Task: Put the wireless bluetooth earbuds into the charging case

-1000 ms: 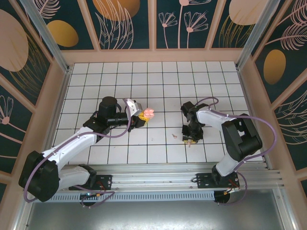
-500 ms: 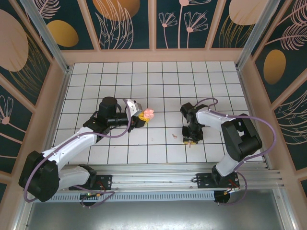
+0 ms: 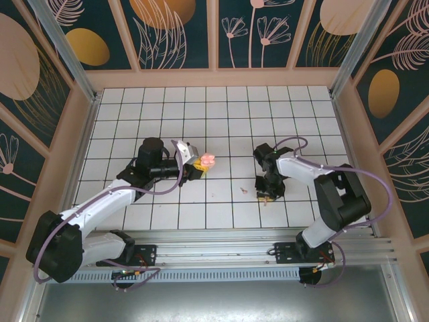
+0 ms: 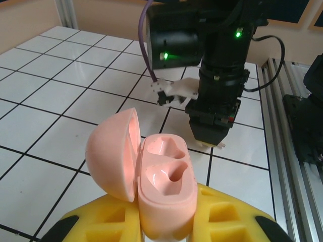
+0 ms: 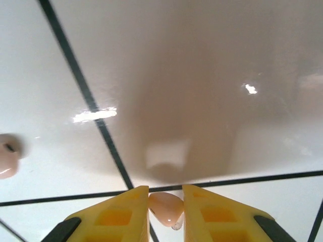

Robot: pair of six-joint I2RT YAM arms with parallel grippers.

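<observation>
The charging case [image 4: 164, 191] is pale pink, with its lid hinged open to the left and two bare recesses showing. My left gripper [image 4: 166, 218] is shut on the case's lower body and holds it above the tiles left of centre, where the case [image 3: 207, 159] sits just past the left gripper [image 3: 199, 163]. My right gripper [image 3: 266, 194] points down at the floor right of centre. Its yellow fingers [image 5: 123, 212] are shut on one pink earbud [image 5: 165, 207] at the tile surface. A second earbud [image 5: 6, 157] lies loose on the tile to the left, the same earbud [image 3: 244, 190] lying between the two grippers.
The right arm's black wrist [image 4: 217, 91] stands upright just beyond the held case. The white tiled floor [image 3: 221, 114] is walled by a pink rim [image 3: 214, 77]. An aluminium rail [image 3: 221, 243] runs along the near edge by the arm bases.
The right gripper's fingers have closed in on the earbud at the floor. The left gripper and case have stayed put.
</observation>
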